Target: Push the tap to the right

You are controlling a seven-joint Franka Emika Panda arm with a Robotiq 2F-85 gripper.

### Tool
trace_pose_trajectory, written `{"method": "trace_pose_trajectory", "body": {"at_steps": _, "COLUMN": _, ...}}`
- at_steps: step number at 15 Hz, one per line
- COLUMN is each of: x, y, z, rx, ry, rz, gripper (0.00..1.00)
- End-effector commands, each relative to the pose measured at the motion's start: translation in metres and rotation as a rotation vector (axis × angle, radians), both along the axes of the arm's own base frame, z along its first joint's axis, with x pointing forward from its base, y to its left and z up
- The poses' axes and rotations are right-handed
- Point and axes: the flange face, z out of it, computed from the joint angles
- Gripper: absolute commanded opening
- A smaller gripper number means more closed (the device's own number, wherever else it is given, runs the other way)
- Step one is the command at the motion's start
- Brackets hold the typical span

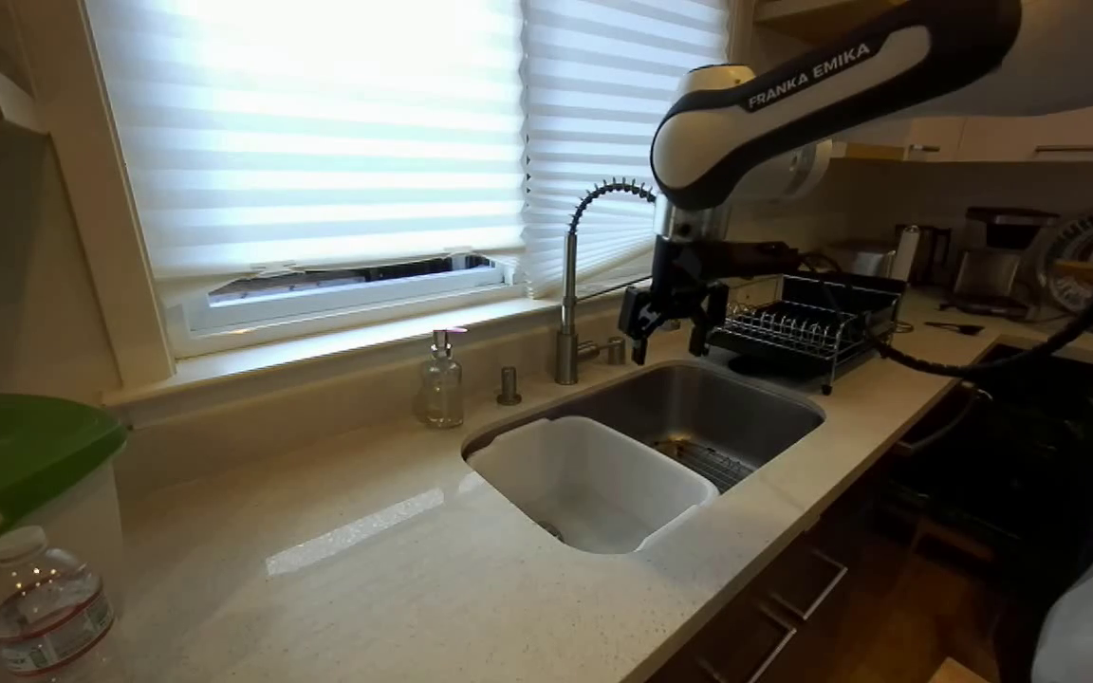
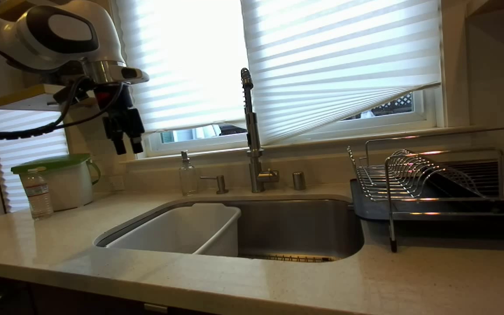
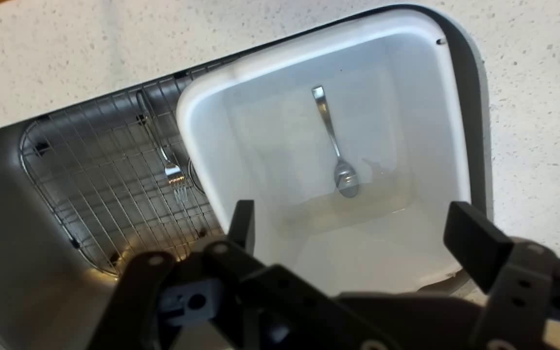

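Note:
The tap (image 1: 567,285) is a tall slim metal faucet with a coiled, arched spout at the back edge of the sink. In an exterior view my arm covers the end of its spout. It stands fully in sight in an exterior view (image 2: 253,131), with the spout toward the camera. My gripper (image 1: 668,353) points down, apart from the tap. In an exterior view the gripper (image 2: 129,151) hangs in the air to the left of the tap. In the wrist view the gripper (image 3: 350,218) is open and empty above a white basin (image 3: 260,68). The tap is out of the wrist view.
The basin sits in the steel sink (image 2: 295,227) and holds a spoon (image 3: 331,131). A fork (image 3: 163,155) lies on the sink's wire grid. A soap bottle (image 2: 187,177) and a small metal dispenser (image 2: 220,183) stand beside the tap. A dish rack (image 2: 427,183) stands right of the sink.

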Motion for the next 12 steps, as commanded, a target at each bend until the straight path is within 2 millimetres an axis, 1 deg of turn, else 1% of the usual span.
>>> {"method": "trace_pose_trajectory", "body": {"at_steps": 1, "x": 0.02, "y": -0.052, "z": 0.012, "rx": 0.032, "ry": -0.007, "rz": 0.136, "gripper": 1.0}}
{"method": "trace_pose_trajectory", "body": {"at_steps": 3, "x": 0.027, "y": -0.089, "z": 0.021, "rx": 0.005, "ry": -0.011, "rz": 0.21, "gripper": 1.0}}
{"method": "trace_pose_trajectory", "body": {"at_steps": 6, "x": 0.042, "y": -0.132, "z": 0.031, "rx": 0.016, "ry": -0.075, "rz": 0.289, "gripper": 1.0}}
{"method": "trace_pose_trajectory", "body": {"at_steps": 8, "x": 0.054, "y": -0.153, "z": 0.036, "rx": 0.017, "ry": -0.122, "rz": 0.345, "gripper": 1.0}}
{"method": "trace_pose_trajectory", "body": {"at_steps": 12, "x": 0.082, "y": -0.182, "z": 0.047, "rx": 0.037, "ry": -0.23, "rz": 0.371, "gripper": 1.0}}
